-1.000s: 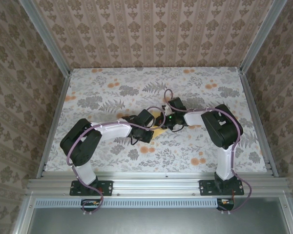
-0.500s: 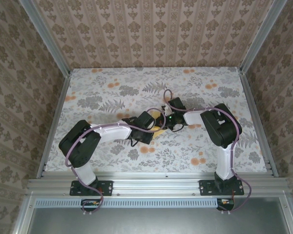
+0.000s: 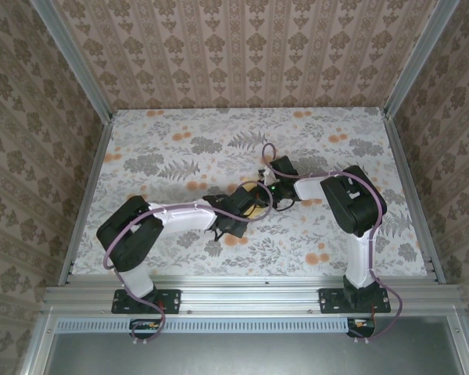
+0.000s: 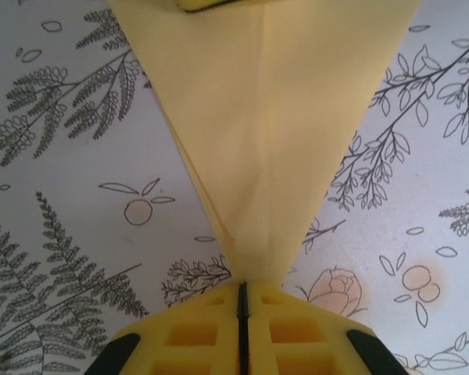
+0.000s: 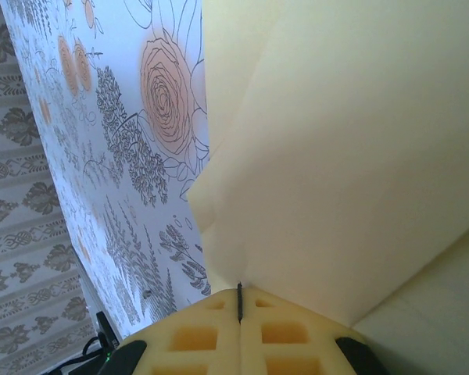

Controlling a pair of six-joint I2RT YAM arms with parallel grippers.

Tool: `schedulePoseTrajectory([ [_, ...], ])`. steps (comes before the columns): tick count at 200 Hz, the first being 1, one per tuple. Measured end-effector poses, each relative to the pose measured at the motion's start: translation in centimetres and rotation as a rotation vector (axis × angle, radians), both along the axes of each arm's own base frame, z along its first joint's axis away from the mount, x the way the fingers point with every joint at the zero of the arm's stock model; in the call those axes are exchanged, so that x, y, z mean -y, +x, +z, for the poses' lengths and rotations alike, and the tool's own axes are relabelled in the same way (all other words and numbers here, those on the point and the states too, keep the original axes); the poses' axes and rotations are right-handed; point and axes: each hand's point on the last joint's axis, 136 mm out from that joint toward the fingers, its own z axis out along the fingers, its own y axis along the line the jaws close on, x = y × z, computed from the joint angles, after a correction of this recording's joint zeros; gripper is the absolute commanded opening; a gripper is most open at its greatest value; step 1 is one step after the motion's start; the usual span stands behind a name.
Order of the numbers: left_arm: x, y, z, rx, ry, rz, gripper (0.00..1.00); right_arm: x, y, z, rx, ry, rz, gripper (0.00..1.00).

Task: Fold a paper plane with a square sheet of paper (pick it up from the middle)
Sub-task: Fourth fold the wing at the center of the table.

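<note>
- The bench (image 3: 180, 133) lies under a floral cloth (image 4: 70, 234), and my two arms meet near its middle, which is where the work sits.
- The paper plane (image 4: 273, 117) hangs between them there. It is yellow paper already folded to a narrow point, with a centre crease running down its length. I cannot tell whether its underside touches the cloth.
- My left pincer (image 4: 242, 301) is closed on the pointed tip, with the crease running straight into the seam between my pads.
- My right pincer (image 5: 239, 301) is clamped on the wider end, where several layers (image 5: 219, 195) stack up at one edge.
- I judge this to be a late step, setting the body fold or the wings.
- To do it well, I should keep both grips in line with the crease and move them together, so the paper neither stretches nor buckles.
- I should not pull the ends apart, since the thin tip would probably tear first.
- The stacked layers at the right should stay flush. If they slip, the fold probably comes out crooked.
</note>
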Motion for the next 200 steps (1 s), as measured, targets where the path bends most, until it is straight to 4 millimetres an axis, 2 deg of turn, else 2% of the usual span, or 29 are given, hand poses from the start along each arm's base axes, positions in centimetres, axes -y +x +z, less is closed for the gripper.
schedulePoseTrajectory([
  [52, -1.8, -2.6, 0.1, -0.088, 0.053, -0.012, 0.1, -0.1, 0.1, 0.1, 0.008, 0.01, 0.003, 0.06],
  [78, -2.5, -3.7, 0.2, -0.148, 0.06, -0.014, 0.11, -0.1, 0.1, 0.3, 0.007, 0.016, 0.005, 0.13],
  [92, -2.5, -3.6, 0.8, -0.165, 0.036, -0.007, 0.13, -0.2, 0.1, 0.6, 0.009, 0.021, 0.006, 0.19],
  [124, -1.1, -1.1, 3.7, -0.155, -0.091, 0.037, 0.16, 0.0, 0.1, 1.9, 0.019, 0.023, 0.001, 0.25],
  [154, 0.6, 1.9, 6.0, -0.117, -0.209, 0.057, 0.23, 1.1, 0.4, 4.7, 0.068, 0.017, -0.01, 0.31],
  [179, 1.7, 3.4, 6.4, -0.113, -0.261, 0.059, 0.24, 2.6, 1.0, 6.6, 0.112, 0.003, -0.037, 0.33],
  [200, 2.4, 3.9, 5.7, -0.132, -0.273, 0.045, 0.24, 3.3, 1.3, 6.7, 0.116, -0.009, -0.049, 0.34],
])
